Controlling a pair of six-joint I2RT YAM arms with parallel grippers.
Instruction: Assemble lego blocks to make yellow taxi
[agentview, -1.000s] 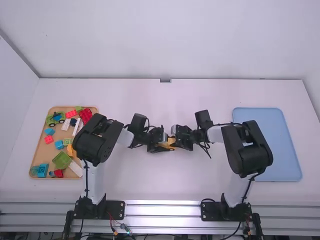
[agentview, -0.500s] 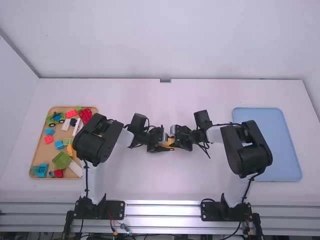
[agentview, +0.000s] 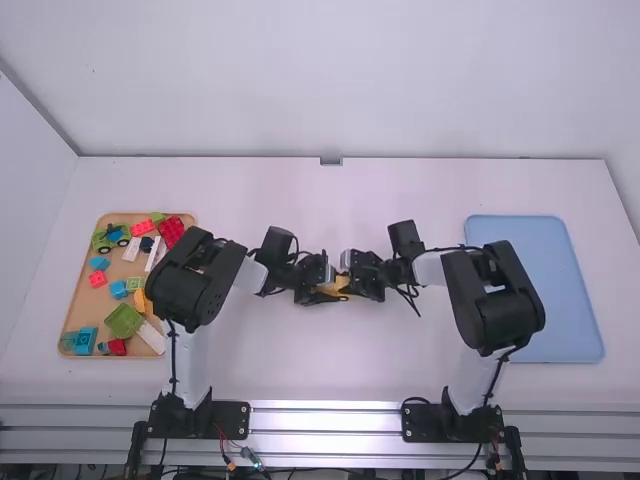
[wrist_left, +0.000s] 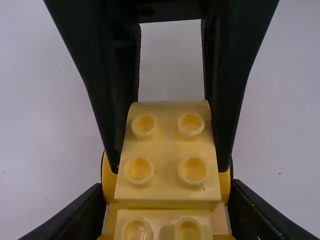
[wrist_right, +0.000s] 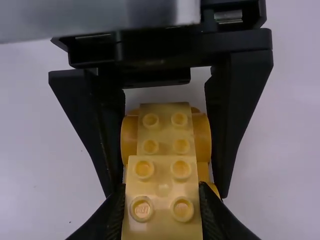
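Leftmost, one tan tray (agentview: 88, 308) holds loose blocks (agentview: 125, 320); at mid-table, my left gripper (agentview: 327, 292) and right gripper (agentview: 351, 284) pinch opposite ends of one yellow block assembly (agentview: 341, 284), eight studs showing in the right wrist view; rightmost, one blue tray (agentview: 565, 290).

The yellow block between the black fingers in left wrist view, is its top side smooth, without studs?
No, four round studs stand up from the yellow block's top.
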